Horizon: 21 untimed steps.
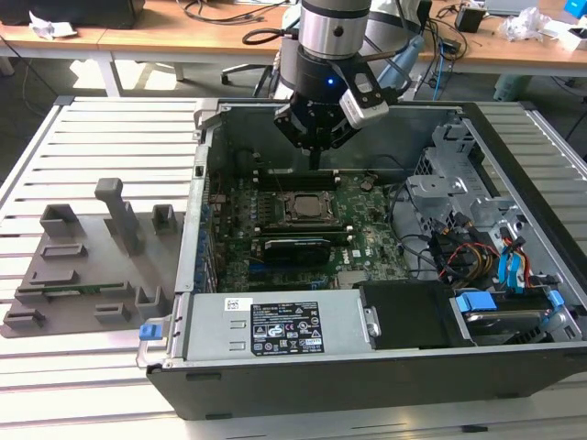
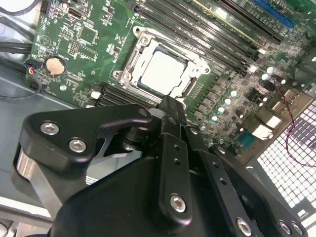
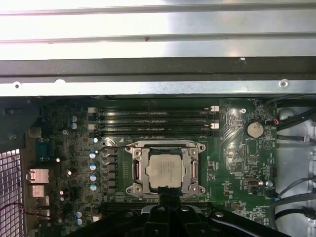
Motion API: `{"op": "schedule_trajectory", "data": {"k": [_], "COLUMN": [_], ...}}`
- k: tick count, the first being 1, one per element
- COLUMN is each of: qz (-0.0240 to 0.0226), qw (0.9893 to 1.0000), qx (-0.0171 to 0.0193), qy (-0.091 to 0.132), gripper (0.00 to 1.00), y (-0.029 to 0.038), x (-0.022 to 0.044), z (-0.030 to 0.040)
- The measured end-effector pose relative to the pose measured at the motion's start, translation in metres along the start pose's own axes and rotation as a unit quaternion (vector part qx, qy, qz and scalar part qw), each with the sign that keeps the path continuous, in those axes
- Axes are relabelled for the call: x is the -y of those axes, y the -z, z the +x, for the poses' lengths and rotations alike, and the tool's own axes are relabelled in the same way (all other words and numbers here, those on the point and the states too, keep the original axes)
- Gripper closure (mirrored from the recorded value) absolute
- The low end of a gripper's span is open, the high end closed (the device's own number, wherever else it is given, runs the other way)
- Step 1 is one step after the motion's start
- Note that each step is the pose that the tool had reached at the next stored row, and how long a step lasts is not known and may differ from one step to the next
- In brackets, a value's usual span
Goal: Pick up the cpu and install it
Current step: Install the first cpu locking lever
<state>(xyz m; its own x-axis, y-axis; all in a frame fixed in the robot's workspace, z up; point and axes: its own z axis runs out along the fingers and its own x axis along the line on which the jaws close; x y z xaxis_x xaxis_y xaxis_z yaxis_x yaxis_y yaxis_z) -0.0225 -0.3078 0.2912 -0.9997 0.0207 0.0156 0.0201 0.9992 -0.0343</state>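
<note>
One cpu (image 3: 163,170) seated in one socket frame (image 3: 136,169); one gripper (image 2: 170,103) close above, fingers pressed together, holding nothing.

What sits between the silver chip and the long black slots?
In the first wrist view, the socket frame's metal bar lies between cpu and slots.

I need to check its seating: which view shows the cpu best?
The first wrist view: the cpu faces the camera squarely inside the socket frame. The second wrist view shows the cpu at a slant; the exterior view shows the cpu from far off.
</note>
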Motion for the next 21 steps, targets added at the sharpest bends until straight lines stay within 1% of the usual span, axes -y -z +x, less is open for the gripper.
{"op": "schedule_trajectory", "data": {"k": [4,6,7,9,21], "qz": [0.0000,-0.0001,-0.0001,0.0000,0.0001], "qw": [1.0000,1.0000,1.0000,1.0000,1.0000], "qx": [-0.0003,-0.0002,-0.0002,-0.0002,-0.0003], "qy": [0.000,0.000,0.000,0.000,0.000], "gripper": [0.89,0.89,0.89,0.89,0.89], "y": [0.0000,-0.0002,-0.0002,-0.0002,-0.0006], "x": [0.0000,0.0000,0.0001,0.0002,-0.0001], "z": [0.0006,0.0028,0.0048,0.0112,0.0276]}}
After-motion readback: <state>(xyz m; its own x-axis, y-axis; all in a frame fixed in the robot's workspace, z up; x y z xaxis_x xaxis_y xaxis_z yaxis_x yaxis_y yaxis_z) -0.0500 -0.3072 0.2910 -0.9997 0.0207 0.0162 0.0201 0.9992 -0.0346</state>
